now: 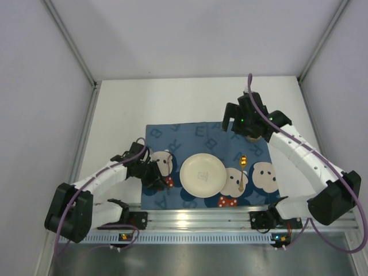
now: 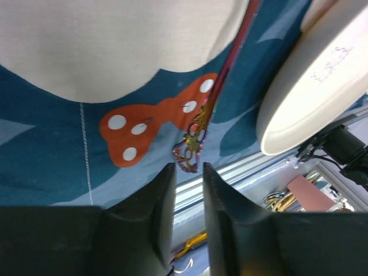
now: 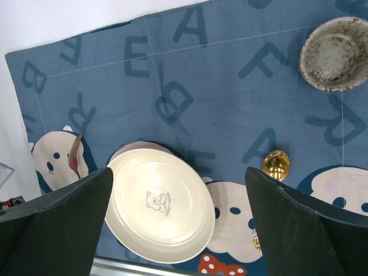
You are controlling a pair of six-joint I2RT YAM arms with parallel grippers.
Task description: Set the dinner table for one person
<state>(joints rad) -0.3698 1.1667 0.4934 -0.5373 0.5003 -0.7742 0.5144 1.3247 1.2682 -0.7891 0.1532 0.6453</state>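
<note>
On the white dinner table (image 1: 172, 103) lies a navy placemat (image 1: 190, 138) with a cream plate (image 1: 202, 175) in its middle. A gold spoon (image 1: 242, 167) rests right of the plate. Left of the plate lies a pink-stemmed utensil (image 2: 224, 80), its ornate end just beyond my left gripper (image 2: 188, 167). The left jaws stand slightly apart with nothing between them. My right gripper (image 3: 178, 169) hangs wide open and empty above the mat's back right, close to a speckled cup (image 3: 332, 54). From there the plate (image 3: 160, 210) and the spoon (image 3: 276, 164) show below.
An aluminium rail (image 1: 195, 218) runs along the near edge, just this side of the left fingers. White walls close in the table on the left, back and right. Bare tabletop (image 3: 34, 23) borders the mat at the back and sides.
</note>
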